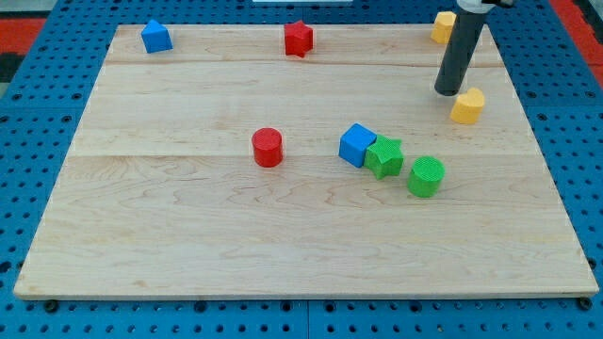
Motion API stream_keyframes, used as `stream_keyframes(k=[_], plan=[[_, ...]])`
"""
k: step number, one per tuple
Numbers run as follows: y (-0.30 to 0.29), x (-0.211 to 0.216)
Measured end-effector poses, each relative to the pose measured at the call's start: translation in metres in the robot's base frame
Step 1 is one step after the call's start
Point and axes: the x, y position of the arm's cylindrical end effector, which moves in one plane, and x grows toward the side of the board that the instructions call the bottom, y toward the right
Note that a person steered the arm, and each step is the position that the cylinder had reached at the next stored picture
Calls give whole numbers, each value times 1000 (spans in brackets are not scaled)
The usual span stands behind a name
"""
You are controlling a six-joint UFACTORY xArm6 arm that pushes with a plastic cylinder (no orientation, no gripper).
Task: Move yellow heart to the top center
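The yellow heart (467, 105) lies on the wooden board (188, 235) at the view's right, in the upper half. My tip (446, 91) stands just to the left of and slightly above the heart, almost touching it. The rod rises from there to the view's top edge. A second yellow block (443, 26) sits at the top right, partly hidden behind the rod; its shape is unclear.
A red star (299, 39) sits at the top centre and a blue block (156, 37) at the top left. A red cylinder (268, 148) is mid-board. A blue cube (357, 145), a green star (384, 156) and a green cylinder (426, 176) cluster right of centre.
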Motion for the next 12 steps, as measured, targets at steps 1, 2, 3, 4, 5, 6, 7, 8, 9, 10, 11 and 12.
stream_keyframes(k=[1,2,3,4,5,6,7,8,9,10,11,12], plan=[[65,-11],[108,12],[84,26],[36,31],[8,41],[-20,41],[-55,41],[-80,53],[-116,64],[-178,64],[-205,41],[-210,24]])
